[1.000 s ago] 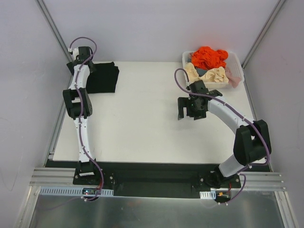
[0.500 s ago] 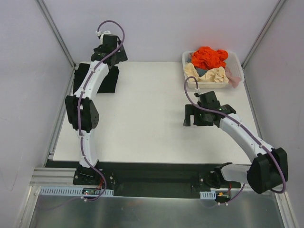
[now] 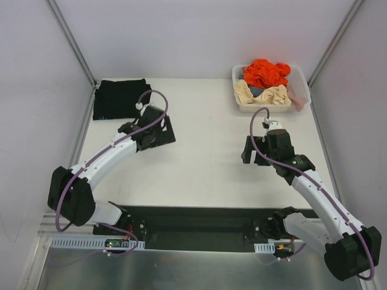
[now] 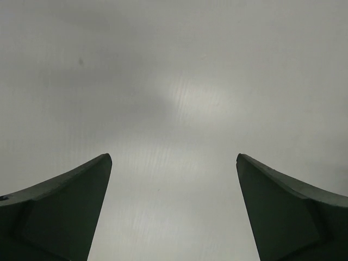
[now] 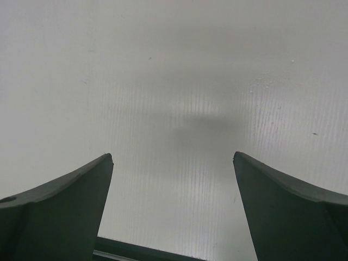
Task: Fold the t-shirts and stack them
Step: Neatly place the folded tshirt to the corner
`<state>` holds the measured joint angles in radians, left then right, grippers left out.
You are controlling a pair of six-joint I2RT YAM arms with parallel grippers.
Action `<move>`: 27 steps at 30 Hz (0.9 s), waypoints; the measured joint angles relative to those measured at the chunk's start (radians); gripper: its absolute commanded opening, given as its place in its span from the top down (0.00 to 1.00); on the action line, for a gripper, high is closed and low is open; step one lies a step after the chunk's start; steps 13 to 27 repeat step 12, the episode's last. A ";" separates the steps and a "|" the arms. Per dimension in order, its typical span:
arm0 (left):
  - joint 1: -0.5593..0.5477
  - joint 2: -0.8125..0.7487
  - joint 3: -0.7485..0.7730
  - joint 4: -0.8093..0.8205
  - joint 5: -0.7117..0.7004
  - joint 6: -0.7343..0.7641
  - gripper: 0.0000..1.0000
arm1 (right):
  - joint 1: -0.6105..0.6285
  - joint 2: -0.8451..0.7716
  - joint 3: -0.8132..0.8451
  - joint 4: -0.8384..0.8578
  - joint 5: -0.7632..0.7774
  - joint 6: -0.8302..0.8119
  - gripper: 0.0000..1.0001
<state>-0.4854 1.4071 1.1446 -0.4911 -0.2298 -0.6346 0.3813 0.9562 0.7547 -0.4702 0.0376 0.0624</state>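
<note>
Top external view: the black t-shirt (image 3: 120,99) lies flat as a neat folded rectangle at the far left corner of the white table (image 3: 199,163). Nothing is stacked on it. At the far right corner, the white plastic basket (image 3: 304,84) holds the orange t-shirt (image 3: 266,72) bunched on top. The cream-beige t-shirt (image 3: 275,95) is crumpled in front of it, and the pale pink t-shirt (image 3: 296,96) spills over the right rim. The left gripper (image 3: 163,134) hangs over bare table near the black t-shirt but apart from it. The right gripper (image 3: 257,154) hangs over bare table on the near side of the basket, also clear of it. Neither carries cloth.

Left wrist view: the 2 fingers (image 4: 60,212) stand spread wide, with only plain white table between them.

Right wrist view: its fingers (image 5: 293,212) are likewise spread wide and empty over bare table, and a dark strip shows at the bottom edge.

By my reading, 1 of 5 shirts looks folded and placed as the base of the stack. The other 4 lie unfolded in the basket, so most of the work is ahead. The likely next step is drawing 1 shirt out onto the open middle of the table.
</note>
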 measured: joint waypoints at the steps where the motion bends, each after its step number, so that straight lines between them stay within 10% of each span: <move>1: -0.010 -0.024 -0.060 -0.015 0.003 -0.021 0.01 | 0.000 -0.018 -0.019 0.019 0.008 0.005 0.03; 27: -0.004 -0.288 -0.180 -0.111 -0.135 -0.097 0.01 | 0.000 -0.173 -0.163 0.145 0.100 0.060 0.03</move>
